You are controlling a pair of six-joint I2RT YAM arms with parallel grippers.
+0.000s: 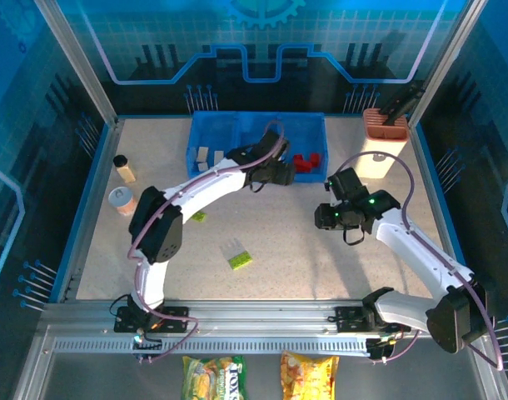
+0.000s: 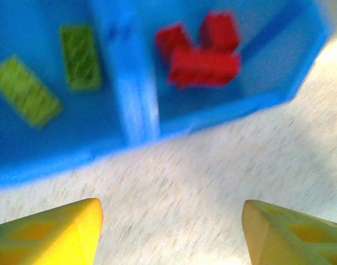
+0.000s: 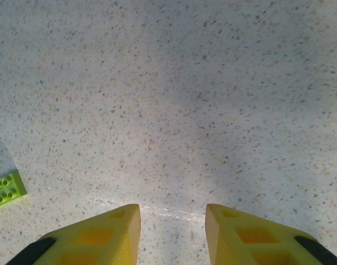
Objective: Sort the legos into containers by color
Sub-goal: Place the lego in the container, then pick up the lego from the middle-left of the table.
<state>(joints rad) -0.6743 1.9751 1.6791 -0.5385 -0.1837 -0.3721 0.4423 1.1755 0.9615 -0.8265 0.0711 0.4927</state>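
Note:
The blue tray (image 1: pixel 206 123) of containers stands at the back of the table. White legos (image 1: pixel 208 157) lie in its left compartment and red legos (image 1: pixel 306 161) in its right one. In the left wrist view, two lime green legos (image 2: pixel 80 58) lie in the compartment left of the divider, and red legos (image 2: pixel 204 52) in the one to its right. My left gripper (image 2: pixel 171 232) hangs open over bare table just in front of the tray (image 2: pixel 212 113), holding nothing. Two green legos (image 1: pixel 240 260) (image 1: pixel 199 217) lie loose on the table. My right gripper (image 3: pixel 173 232) is open over bare table, with a green lego (image 3: pixel 5 190) off to its left.
A white-and-terracotta holder (image 1: pixel 379 146) stands at the back right. Two small jars (image 1: pixel 123 169) (image 1: pixel 121 200) sit by the left wall. Raised edges frame the table, and two snack bags (image 1: pixel 214 377) lie beyond the near rail.

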